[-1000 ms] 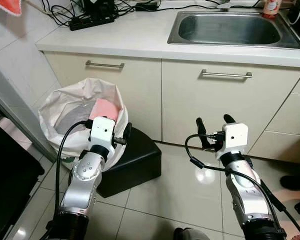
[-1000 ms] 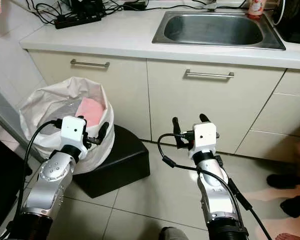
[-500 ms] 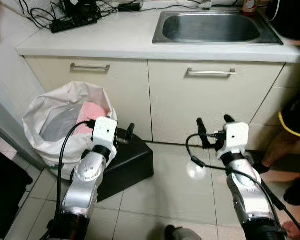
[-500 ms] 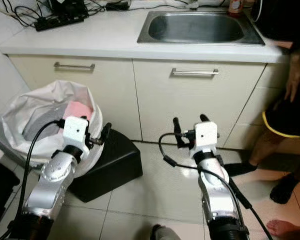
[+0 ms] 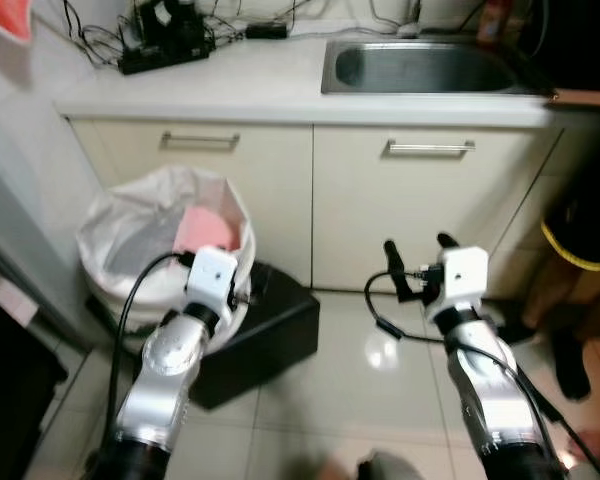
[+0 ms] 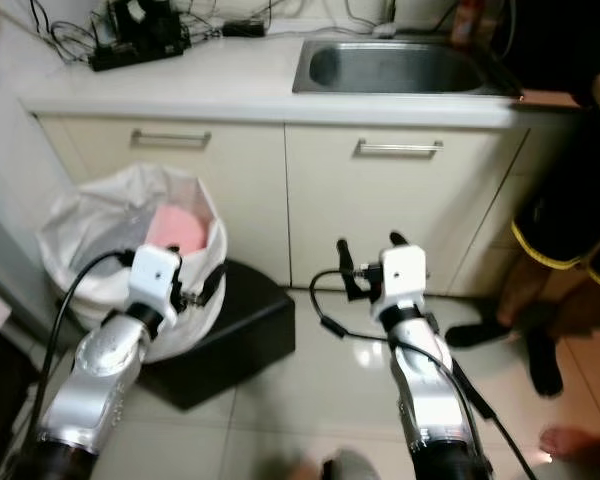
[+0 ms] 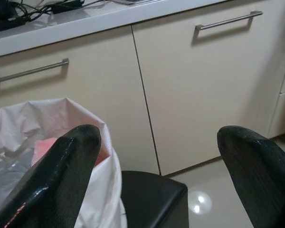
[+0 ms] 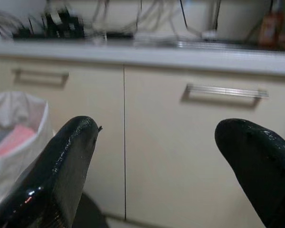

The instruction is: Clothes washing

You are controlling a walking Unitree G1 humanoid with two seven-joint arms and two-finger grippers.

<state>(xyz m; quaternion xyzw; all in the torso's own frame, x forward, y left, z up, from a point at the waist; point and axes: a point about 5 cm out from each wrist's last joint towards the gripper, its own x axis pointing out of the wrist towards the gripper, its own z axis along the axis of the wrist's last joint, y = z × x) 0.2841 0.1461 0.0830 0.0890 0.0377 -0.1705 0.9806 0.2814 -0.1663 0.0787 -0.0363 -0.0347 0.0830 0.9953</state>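
Jaws apart, pink garment [image 5: 208, 226] (crumpled, bagged)

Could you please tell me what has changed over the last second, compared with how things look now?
The head camera swung, and a person's legs came into view at the right. The left claw beside the white bag and the right claw stayed open and empty; bag and black stool unmoved.

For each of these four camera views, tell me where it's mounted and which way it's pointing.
Left and right eye views: on the head, looking forward and down at the sink, cabinets and both arms.
Left wrist view: along the open left gripper at the white laundry bag.
Right wrist view: along the open right gripper at a cabinet handle.
All share the bag and cabinets.
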